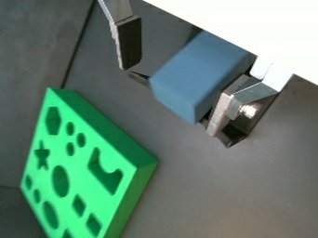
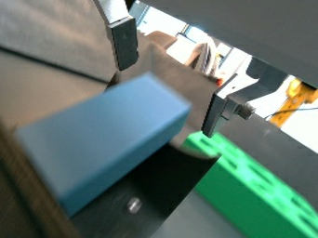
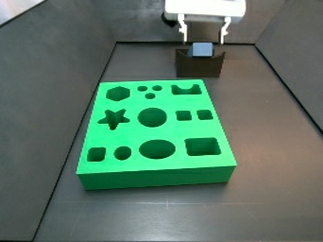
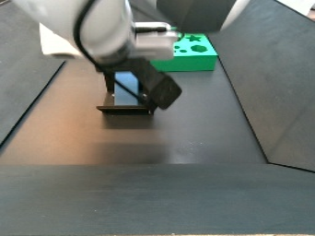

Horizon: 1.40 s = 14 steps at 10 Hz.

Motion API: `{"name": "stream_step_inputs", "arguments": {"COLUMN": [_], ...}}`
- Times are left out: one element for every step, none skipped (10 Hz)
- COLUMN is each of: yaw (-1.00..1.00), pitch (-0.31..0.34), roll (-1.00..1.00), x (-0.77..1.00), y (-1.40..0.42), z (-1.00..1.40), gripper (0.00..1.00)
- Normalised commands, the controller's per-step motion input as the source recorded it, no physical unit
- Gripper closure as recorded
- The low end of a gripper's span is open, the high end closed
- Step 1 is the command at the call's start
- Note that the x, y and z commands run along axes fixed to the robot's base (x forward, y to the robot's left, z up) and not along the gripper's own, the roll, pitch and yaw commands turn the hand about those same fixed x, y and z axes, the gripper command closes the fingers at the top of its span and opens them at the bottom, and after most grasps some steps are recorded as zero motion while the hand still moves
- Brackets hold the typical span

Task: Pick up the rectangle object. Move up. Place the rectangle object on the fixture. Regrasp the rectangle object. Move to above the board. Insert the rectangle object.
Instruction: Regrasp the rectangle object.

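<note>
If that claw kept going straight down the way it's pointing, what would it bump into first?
Most likely the rectangle object itself: it sits between the open gripper's fingers, resting on the fixture directly below. The board lies off to the side, out of that line.

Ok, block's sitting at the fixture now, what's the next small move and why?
Probably close the fingers for the regrasp. The gripper is right over the fixture, its fingers open on either side of the rectangle object, which rests on the fixture. The board sits apart, holes free.
</note>
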Motion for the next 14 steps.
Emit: {"name": "stream_step_inputs", "arguments": {"yaw": [0.04, 0.04, 0.03, 0.02, 0.01, -0.01, 0.02, 0.02, 0.02, 0.02, 0.02, 0.02, 0.02, 0.02], "pitch": [0.002, 0.025, 0.052, 0.069, 0.082, 0.087, 0.058, 0.056, 0.05, 0.038, 0.031, 0.03, 0.031, 0.029], "roll": [-0.01, 0.02, 0.04, 0.05, 0.05, 0.05, 1.0, 1.0, 1.0, 1.0, 1.0, 1.0, 1.0, 1.0], "x": [-0.02, -0.03, -0.03, -0.03, -0.03, -0.02, -0.11, -0.1, -0.1, -0.12, -0.09, -0.05, -0.04, -0.03], "y": [0.0, 0.0, 0.0, 0.0, 0.0, 0.0, -0.76, -0.72, -0.65, -0.45, -0.24, -0.07, -0.02, -0.03], "z": [1.0, 1.0, 0.83, 0.64, 0.46, 0.28, 0.58, 0.52, 0.46, 0.24, 0.03, 0.0, 0.02, 0.01], "gripper": [0.0, 0.0, 0.0, 0.0, 0.0, 0.0, 0.0, 0.0, 0.0, 0.0, 0.0, 0.0, 0.0, 0.0]}}
